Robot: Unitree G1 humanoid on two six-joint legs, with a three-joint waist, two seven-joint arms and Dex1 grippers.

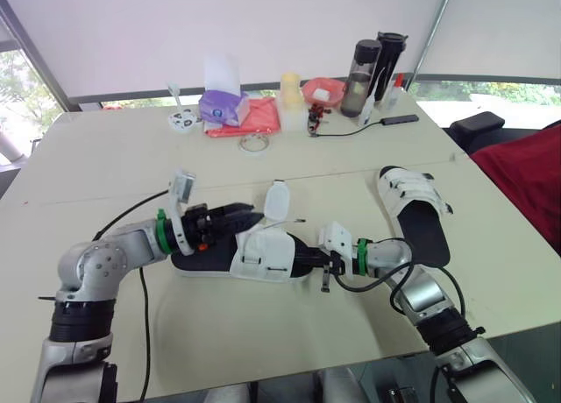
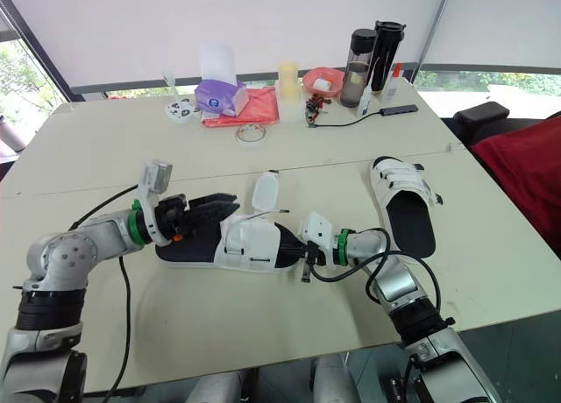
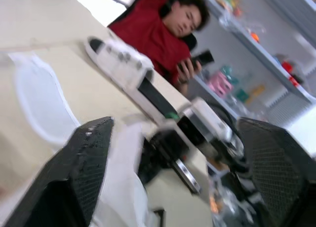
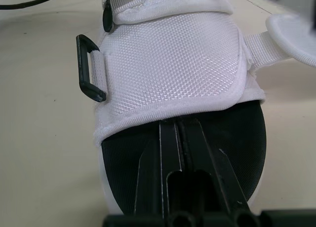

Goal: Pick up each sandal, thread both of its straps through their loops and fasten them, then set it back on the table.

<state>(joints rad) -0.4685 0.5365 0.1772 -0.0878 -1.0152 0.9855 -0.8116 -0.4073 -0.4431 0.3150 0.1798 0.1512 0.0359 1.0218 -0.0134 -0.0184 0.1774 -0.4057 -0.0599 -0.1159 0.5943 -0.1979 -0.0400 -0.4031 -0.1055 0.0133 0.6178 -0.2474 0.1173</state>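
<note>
Sandal (image 1: 263, 256) lies on the tabletop (image 1: 219, 333). Right wrist view shows my right tool (image 4: 178, 128) pressed together on its sole (image 4: 237, 138), tips under the strap (image 4: 173, 64); left wrist view shows my left tool (image 3: 175, 133) spread apart.

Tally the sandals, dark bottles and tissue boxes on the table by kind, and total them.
Sandals: 2, the middle sandal and the right sandal
Dark bottles: 2
Tissue box: 1
Total: 5

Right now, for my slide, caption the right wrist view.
Shut right gripper rests on the black-soled white mesh sandal, its black plastic loop empty.
</note>
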